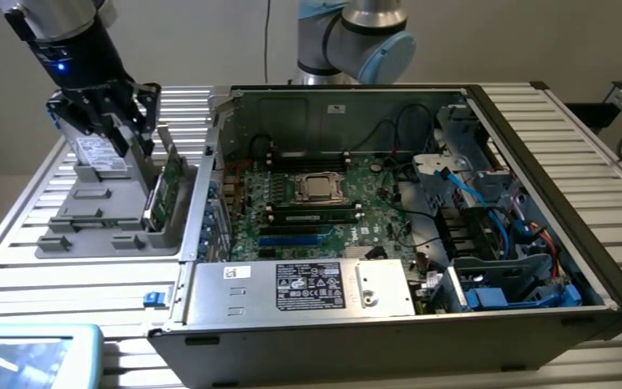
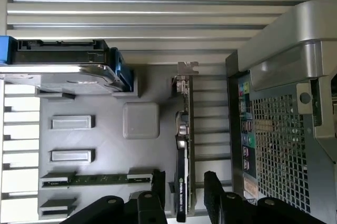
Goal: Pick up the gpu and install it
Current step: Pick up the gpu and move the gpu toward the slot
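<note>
The gpu (image 1: 166,188) stands on its edge in a slot of the grey holder (image 1: 84,235), at the exterior view's left, beside the open computer case (image 1: 398,324). In the wrist view I see the gpu (image 2: 183,145) edge-on, its silver end bracket (image 2: 187,69) at the far end. My gripper (image 1: 127,130) hangs above the holder. In the wrist view the gripper (image 2: 184,195) is open, and its black fingers (image 2: 158,192) stand one on each side of the card's near end, with a gap on both sides.
A silver hard drive (image 2: 63,69) with blue tabs stands in the holder beside the gpu. A memory stick (image 2: 95,180) lies in another slot. The case wall (image 2: 284,129) rises close by the card. The green motherboard (image 1: 311,203) lies inside the case.
</note>
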### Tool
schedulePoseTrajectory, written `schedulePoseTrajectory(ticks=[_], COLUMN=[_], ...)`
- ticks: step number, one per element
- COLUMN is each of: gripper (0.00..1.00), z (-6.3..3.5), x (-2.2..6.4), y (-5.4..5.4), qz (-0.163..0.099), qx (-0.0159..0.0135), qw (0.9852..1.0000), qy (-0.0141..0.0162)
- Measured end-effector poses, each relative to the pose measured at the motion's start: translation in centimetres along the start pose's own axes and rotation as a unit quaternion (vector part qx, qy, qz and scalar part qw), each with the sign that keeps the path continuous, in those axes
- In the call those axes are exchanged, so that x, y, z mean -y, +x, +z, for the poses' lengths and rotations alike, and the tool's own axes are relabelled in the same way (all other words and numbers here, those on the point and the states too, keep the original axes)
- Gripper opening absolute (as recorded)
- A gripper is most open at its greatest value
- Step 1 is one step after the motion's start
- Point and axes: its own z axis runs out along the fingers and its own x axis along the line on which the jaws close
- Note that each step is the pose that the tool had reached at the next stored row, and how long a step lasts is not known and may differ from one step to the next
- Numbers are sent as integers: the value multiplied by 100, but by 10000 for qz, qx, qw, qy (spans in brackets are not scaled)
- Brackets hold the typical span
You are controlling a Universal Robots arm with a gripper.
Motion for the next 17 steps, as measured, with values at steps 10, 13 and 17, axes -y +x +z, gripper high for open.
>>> schedulePoseTrajectory(ticks=[10,13,17], gripper=[44,44,44], z=[131,168,230], x=[12,14,18], y=[23,27,28], qz=[10,55,83], qx=[-3,5,8], qw=[10000,10000,9999], qy=[45,63,77])
